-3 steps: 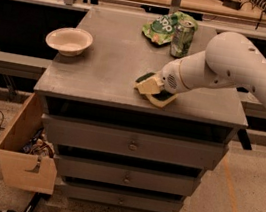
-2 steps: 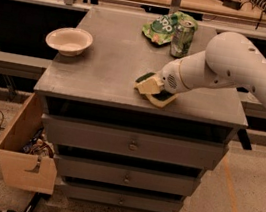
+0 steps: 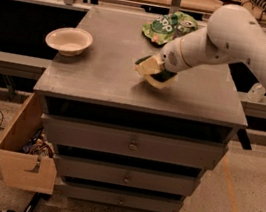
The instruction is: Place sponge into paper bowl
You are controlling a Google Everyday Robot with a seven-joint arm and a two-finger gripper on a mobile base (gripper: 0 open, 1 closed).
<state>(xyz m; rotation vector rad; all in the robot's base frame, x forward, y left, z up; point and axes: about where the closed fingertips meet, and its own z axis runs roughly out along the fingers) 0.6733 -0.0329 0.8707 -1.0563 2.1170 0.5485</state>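
The sponge (image 3: 145,68), dark green on top with a pale yellow foam body, is held in my gripper (image 3: 156,74) a little above the grey cabinet top (image 3: 97,77), right of its middle. My gripper is shut on the sponge, with the white arm reaching in from the upper right. The cream paper bowl (image 3: 69,40) stands upright at the left edge of the top, well to the left of the gripper. Nothing shows inside it.
A glossy green snack bag (image 3: 169,27) lies at the back of the top, just behind my arm. The cabinet has drawers (image 3: 132,143) below. A wooden box (image 3: 23,155) stands on the floor at its left. Shelving runs behind the cabinet.
My gripper has lifted the sponge off the cabinet top and moved it a little left, toward the bowl. The drink can is now hidden behind my arm.
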